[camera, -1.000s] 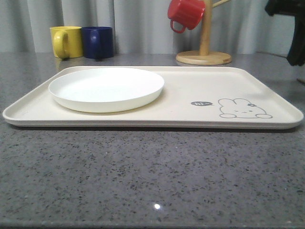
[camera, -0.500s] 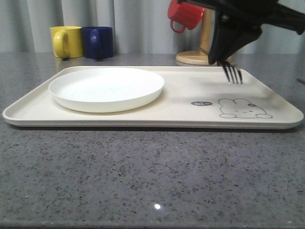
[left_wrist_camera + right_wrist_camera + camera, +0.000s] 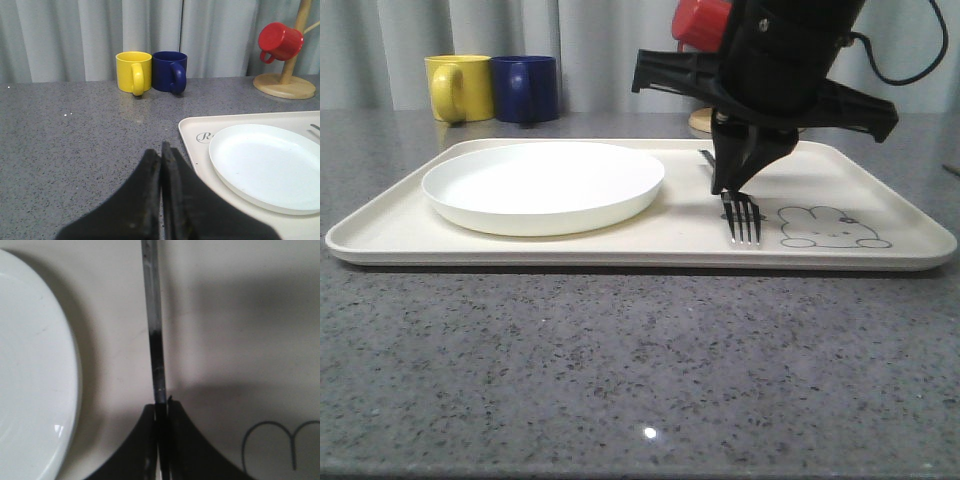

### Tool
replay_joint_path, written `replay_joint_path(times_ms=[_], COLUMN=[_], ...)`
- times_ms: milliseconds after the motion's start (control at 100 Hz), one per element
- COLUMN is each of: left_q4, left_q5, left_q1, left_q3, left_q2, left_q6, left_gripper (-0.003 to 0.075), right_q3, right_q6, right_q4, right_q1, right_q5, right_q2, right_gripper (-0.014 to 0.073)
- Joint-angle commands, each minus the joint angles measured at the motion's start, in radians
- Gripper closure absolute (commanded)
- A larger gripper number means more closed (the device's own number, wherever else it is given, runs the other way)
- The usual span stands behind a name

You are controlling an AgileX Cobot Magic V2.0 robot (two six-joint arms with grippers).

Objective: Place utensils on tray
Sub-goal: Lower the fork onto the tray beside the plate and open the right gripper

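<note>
A silver fork (image 3: 742, 220) hangs tines-down over the cream tray (image 3: 620, 245), just left of the grey rabbit drawing (image 3: 832, 228). My right gripper (image 3: 733, 185) is shut on it near the neck. In the right wrist view the fork's handle (image 3: 155, 340) runs straight out from the shut right gripper (image 3: 162, 407) above the tray, and the tines are hidden. The tines are very close to the tray; contact cannot be told. My left gripper (image 3: 161, 150) is shut with nothing in it, over the grey table beside the tray's corner (image 3: 195, 145).
A round white plate (image 3: 545, 185) takes up the tray's left half. A yellow mug (image 3: 458, 87) and a blue mug (image 3: 525, 88) stand at the back left. A red mug (image 3: 280, 41) hangs on a wooden stand (image 3: 284, 85) behind the tray.
My right arm has swung in from the right with the fork, carrying it left, nearer the front of the tray and lower, down to beside the rabbit drawing.
</note>
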Motion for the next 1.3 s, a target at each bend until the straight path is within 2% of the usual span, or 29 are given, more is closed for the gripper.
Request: replay_joint_path(times_ms=[0, 280, 400, 520, 620, 810, 1000, 1140, 1290], left_q4=[-0.007, -0.007, -0.007, -0.007, -0.007, -0.007, -0.007, -0.007, -0.007], left_q5=[-0.082, -0.082, -0.082, -0.082, -0.082, -0.082, -0.082, -0.082, -0.082], left_q1=[0.003, 0.003, 0.003, 0.003, 0.003, 0.003, 0.003, 0.003, 0.003], left_q3=[-0.026, -0.026, -0.026, -0.026, -0.026, -0.026, -0.026, -0.026, -0.026], left_q2=[0.005, 0.005, 0.005, 0.005, 0.005, 0.005, 0.005, 0.005, 0.005], left_q6=[-0.012, -0.012, -0.012, -0.012, -0.012, -0.012, -0.012, -0.012, -0.012], left_gripper=[0.0738, 0.0738, 0.0738, 0.0738, 0.0738, 0.0738, 0.0738, 0.0738, 0.0738], right_q3=[-0.034, -0.034, -0.034, -0.034, -0.034, -0.034, -0.034, -0.034, -0.031], right_q6=[0.005, 0.005, 0.005, 0.005, 0.005, -0.013, -0.132, -0.258, -0.389], right_q4=[-0.029, -0.028, -0.025, -0.022, -0.022, -0.022, -0.023, -0.023, -0.022], right_q1=[-0.001, -0.001, -0.001, -0.001, -0.001, -0.001, -0.021, -0.111, -0.254], right_q5=[-0.044, -0.054, -0.054, -0.054, -0.054, -0.039, 0.018, 0.118, 0.213], right_q2=[-0.025, -0.02, -0.02, -0.02, -0.022, -0.08, -0.211, -0.283, -0.317], right_gripper=[0.0592, 0.0566, 0.0453, 0.0295, 0.0227, 0.0223, 0.0223, 0.0223, 0.0223])
